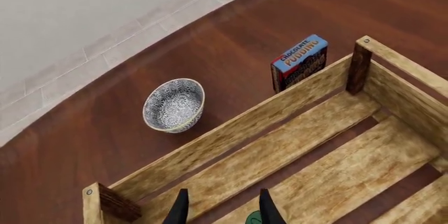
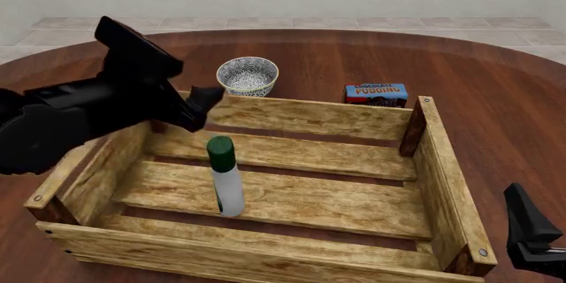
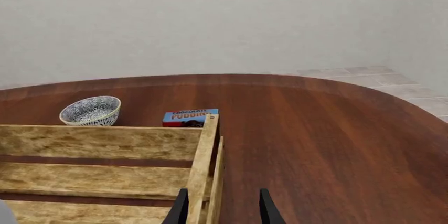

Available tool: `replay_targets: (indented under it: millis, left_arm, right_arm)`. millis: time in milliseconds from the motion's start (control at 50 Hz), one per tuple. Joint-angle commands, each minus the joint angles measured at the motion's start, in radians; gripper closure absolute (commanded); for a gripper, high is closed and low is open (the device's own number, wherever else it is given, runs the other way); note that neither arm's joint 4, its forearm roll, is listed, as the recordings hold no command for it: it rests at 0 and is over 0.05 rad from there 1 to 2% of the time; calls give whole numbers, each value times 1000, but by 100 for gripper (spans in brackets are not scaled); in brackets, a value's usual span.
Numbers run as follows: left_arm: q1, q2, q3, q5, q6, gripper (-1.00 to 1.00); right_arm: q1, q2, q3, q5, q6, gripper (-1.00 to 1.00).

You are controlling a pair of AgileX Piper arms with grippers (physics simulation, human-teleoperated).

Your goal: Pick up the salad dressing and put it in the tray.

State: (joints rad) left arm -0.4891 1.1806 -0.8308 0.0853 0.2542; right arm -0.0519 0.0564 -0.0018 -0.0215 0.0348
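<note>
Left claw (image 2: pixel 211 97) hangs spread and empty at eleven o'clock of the upright salad dressing (image 2: pixel 225 177) inside the tray (image 2: pixel 447 170); right claw (image 3: pixel 222 208) spread, empty too.

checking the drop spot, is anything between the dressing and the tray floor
Nothing visible is. The dressing already stands upright on the tray slats, inside the walls. The left gripper sits up near the far wall, jaws apart and clear of the bottle. The bowl and pudding box sit outside, beyond that wall.

Salad dressing (image 2: pixel 225 178) upright inside the tray (image 2: pixel 309 116); bowl (image 2: pixel 246 75) and pudding box (image 2: pixel 376 94) behind it.
</note>
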Motion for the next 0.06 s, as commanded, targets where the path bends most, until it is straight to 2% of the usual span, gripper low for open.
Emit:
replay_targets:
  millis: [20, 60]
  left_arm:
    - [-4, -36, -19, 30, -1, -100]
    - [-1, -44, -20, 33, 1, -100]
  right_arm:
    - [-1, 6, 1, -7, 1, -100]
    - [-1, 5, 0, -6, 1, -100]
